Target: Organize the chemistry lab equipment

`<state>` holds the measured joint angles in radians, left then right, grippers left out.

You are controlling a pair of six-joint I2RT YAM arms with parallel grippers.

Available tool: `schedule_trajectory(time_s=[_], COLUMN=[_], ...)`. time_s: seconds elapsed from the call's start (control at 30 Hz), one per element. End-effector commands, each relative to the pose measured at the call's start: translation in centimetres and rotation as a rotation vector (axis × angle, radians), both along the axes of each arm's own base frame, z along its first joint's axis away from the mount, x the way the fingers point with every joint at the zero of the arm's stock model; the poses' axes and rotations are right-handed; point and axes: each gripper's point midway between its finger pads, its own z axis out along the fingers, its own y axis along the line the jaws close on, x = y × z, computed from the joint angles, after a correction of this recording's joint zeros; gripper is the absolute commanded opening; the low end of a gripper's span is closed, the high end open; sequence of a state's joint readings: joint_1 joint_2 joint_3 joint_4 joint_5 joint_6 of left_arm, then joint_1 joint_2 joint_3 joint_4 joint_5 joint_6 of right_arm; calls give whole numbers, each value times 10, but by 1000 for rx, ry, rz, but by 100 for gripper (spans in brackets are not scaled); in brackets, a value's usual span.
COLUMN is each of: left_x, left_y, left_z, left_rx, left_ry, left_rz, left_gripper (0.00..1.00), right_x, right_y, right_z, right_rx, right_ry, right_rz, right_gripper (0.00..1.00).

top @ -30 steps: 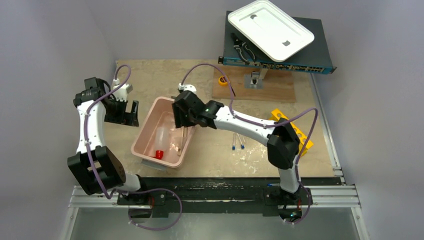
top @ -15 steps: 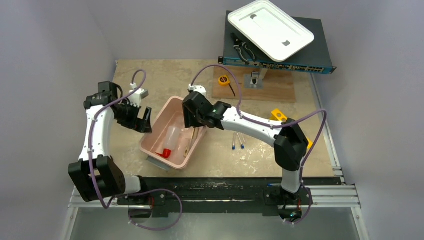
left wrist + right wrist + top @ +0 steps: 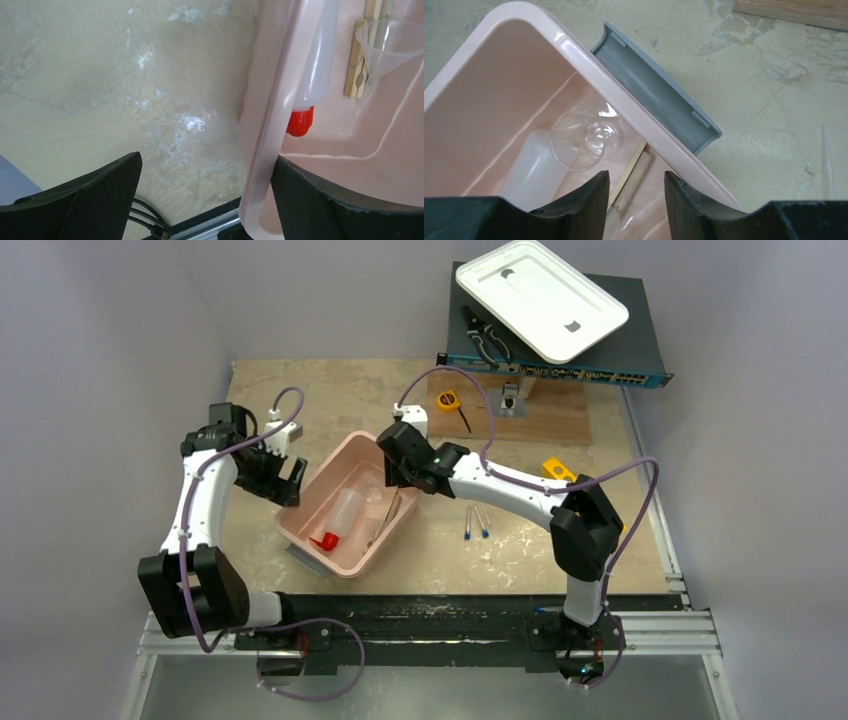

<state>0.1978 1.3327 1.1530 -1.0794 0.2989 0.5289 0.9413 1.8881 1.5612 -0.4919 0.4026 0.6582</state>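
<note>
A pink bin (image 3: 325,462) holds the translucent squeeze bottle (image 3: 343,514) with its red nozzle (image 3: 300,121), slim wooden sticks (image 3: 634,172) and a clear funnel (image 3: 583,141). Two thin tubes with blue tips (image 3: 475,522) lie on the table right of the bin. Most of the yellow rack (image 3: 553,471) is hidden by my right arm. My left gripper (image 3: 287,480) is open wide, its jaws either side of the bin's left wall (image 3: 262,150). My right gripper (image 3: 397,485) hangs over the bin's right rim (image 3: 624,90), jaws partly open above the sticks, nothing between them.
A grey curved piece (image 3: 654,100) sits against the bin's outer wall. At the back stand a wooden board (image 3: 545,415), a yellow tape measure (image 3: 447,400), a blue-edged black box (image 3: 610,350) with a white tray (image 3: 540,295), and black-handled pliers (image 3: 485,340).
The bin has slid right and turned. Both grippers moved right with it, the left one closing in on its left wall. The right jaws have narrowed.
</note>
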Motion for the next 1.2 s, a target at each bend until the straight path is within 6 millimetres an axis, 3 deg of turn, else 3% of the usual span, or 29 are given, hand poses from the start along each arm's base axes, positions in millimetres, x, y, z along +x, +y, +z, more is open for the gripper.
schedule_trajectory(time_s=[0.0, 0.17, 0.4, 0.5, 0.63, 0.67, 0.8, 0.9, 1.03, 1.17], left_x=[44, 72, 100, 99, 79, 77, 69, 62, 58, 62], left_y=[22, 3, -9, -12, -31, -34, -41, -39, -30, -10], left_z=[17, 26, 31, 37, 66, 77, 108, 115, 119, 124], left_rx=[105, 107, 125, 108, 0, -18, -55, -58, -130, -255], left_ry=[-104, -137, -160, -165, -176, -193, -263, -265, -256, -257], left_rz=[84, 59, 67, 64, 46, 48, 59, 76, 155, 264], left_gripper=[97, 96, 96, 98, 100, 100, 100, 100, 100, 100], right_x=[-10, -18, -25, -31, -34, -32, -22, -18, -13, -1], right_y=[-33, -37, -46, -67, -102, -112, -156, -183, -205, -214], right_z=[6, 15, 57, 77, 90, 88, 50, 13, -27, -48], right_rx=[-20, 18, 70, 81, 105, 112, 75, 17, -38, -49], right_ry=[-16, -14, -48, -85, -113, -111, -60, -10, 31, 58], right_rz=[-67, -66, -64, -94, -156, -172, -261, -317, -364, -381], right_gripper=[44, 45, 46, 47, 49, 50, 49, 47, 46, 45])
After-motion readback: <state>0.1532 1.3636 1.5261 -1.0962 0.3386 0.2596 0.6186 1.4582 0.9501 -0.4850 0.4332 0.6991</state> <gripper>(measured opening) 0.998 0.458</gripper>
